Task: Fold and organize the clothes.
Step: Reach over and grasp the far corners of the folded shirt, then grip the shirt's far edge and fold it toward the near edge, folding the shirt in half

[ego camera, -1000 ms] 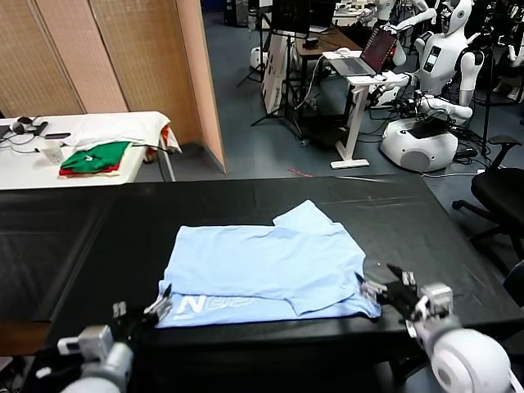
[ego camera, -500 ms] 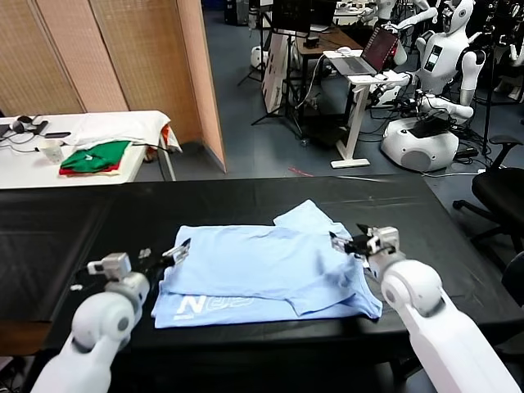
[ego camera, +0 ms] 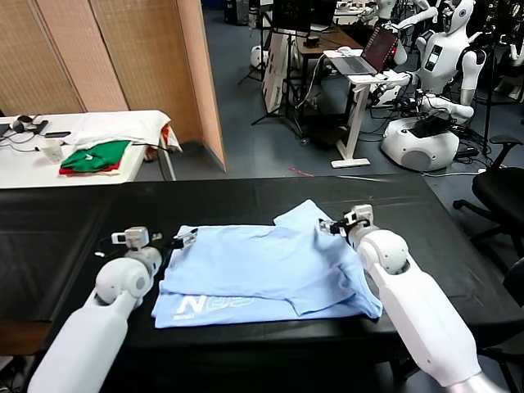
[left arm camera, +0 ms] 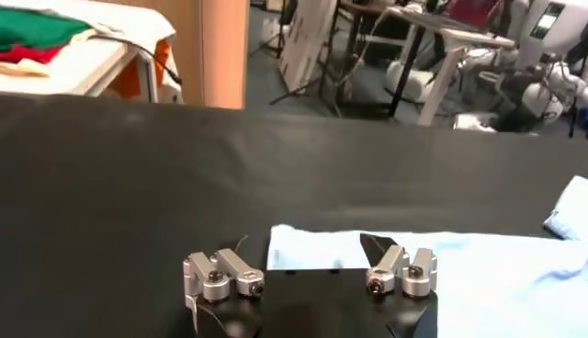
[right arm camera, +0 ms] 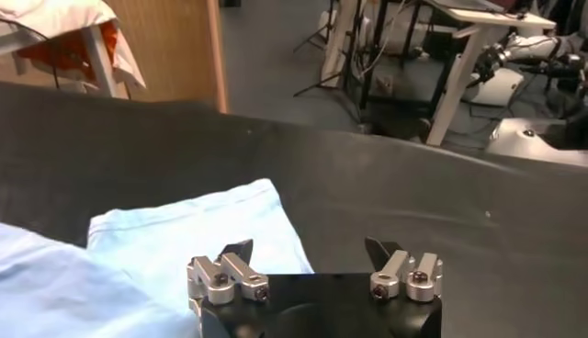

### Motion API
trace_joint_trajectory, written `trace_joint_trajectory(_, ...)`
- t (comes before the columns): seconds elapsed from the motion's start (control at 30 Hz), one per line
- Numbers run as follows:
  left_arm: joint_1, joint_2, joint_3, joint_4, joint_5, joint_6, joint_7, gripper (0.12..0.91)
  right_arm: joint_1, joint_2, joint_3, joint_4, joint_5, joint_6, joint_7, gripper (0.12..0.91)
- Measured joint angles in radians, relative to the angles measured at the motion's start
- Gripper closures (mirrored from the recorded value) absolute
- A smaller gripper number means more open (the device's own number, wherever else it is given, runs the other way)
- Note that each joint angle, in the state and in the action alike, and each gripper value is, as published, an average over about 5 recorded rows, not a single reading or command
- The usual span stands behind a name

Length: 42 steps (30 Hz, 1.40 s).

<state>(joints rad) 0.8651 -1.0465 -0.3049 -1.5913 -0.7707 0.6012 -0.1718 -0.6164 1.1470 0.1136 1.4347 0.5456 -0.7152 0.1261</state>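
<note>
The pale sky-blue T-shirt (ego camera: 266, 270) lies partly folded on the black table (ego camera: 74, 221), near its front edge: thin, soft fabric, a doubled upper layer over a lower strip that shows white lettering at the front left, and one short sleeve poking out toward the far right. Its surface is smooth with a few shallow creases. The left gripper (ego camera: 182, 240) hangs at the shirt's far left corner, fingers spread wide with nothing between them; in the left wrist view (left arm camera: 310, 268) that corner lies just under the dark fingertips. The right gripper (ego camera: 327, 227) sits by the sleeve at the far right corner, fingers likewise spread and empty, the sleeve's straight hem (right arm camera: 197, 225) below one fingertip. Both arms are glossy white shells. Beyond, a white side table (ego camera: 24, 168) carries folded green-and-red garments (ego camera: 94, 157) and a white cloth (ego camera: 115, 127).
</note>
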Motion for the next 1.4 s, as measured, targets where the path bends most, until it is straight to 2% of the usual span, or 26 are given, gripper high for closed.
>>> trace_joint_trajectory(0.3, -0.042, -0.012, 0.020, 0.068, 0.006, -0.002, 0.007, 0.123, 0.032, 0.032, -0.014, -0.062, 0.012, -0.021, 0.006, 0.118)
trace_joint_trajectory(0.6, -0.039, -0.007, 0.024, 0.081, 0.019, 0.006, 0.043, 0.123, 0.039, 0.046, -0.017, -0.087, 0.009, -0.020, 0.002, 0.122)
trace_joint_trajectory(0.77, -0.025, 0.000, 0.027, 0.071, 0.022, 0.013, 0.054, 0.123, 0.034, 0.047, -0.017, -0.086, 0.004, -0.020, -0.003, 0.193)
trace_joint_trajectory(0.9, -0.012, 0.006, 0.032, 0.057, 0.020, 0.012, 0.059, 0.143, 0.030, 0.048, -0.015, -0.079, -0.006, -0.020, -0.014, 0.336)
trace_joint_trajectory(1.0, -0.002, 0.006, 0.032, 0.043, 0.021, 0.010, 0.059, 0.263, 0.026, 0.048, -0.010, -0.070, -0.004, -0.021, -0.016, 0.451)
trace_joint_trajectory(1.2, 0.017, 0.021, 0.018, 0.008, 0.017, 0.004, 0.057, 0.635, 0.007, 0.030, 0.010, -0.024, 0.012, 0.024, -0.014, 0.755)
trace_joint_trajectory(1.23, 0.019, 0.026, 0.014, 0.000, 0.015, 0.003, 0.056, 0.711, 0.003, 0.025, 0.014, -0.012, 0.014, 0.036, -0.013, 0.783)
trace_joint_trajectory(1.3, 0.026, 0.036, 0.004, -0.019, 0.008, 0.002, 0.053, 0.809, -0.009, 0.013, 0.023, 0.017, 0.016, 0.055, -0.012, 0.830)
trace_joint_trajectory(1.37, 0.033, 0.047, -0.006, -0.039, 0.002, 0.001, 0.050, 0.871, -0.024, -0.001, 0.033, 0.050, 0.017, 0.058, -0.010, 0.854)
trace_joint_trajectory(1.4, 0.037, 0.052, -0.012, -0.050, -0.001, 0.000, 0.049, 0.875, -0.032, -0.009, 0.039, 0.068, 0.017, 0.053, -0.007, 0.862)
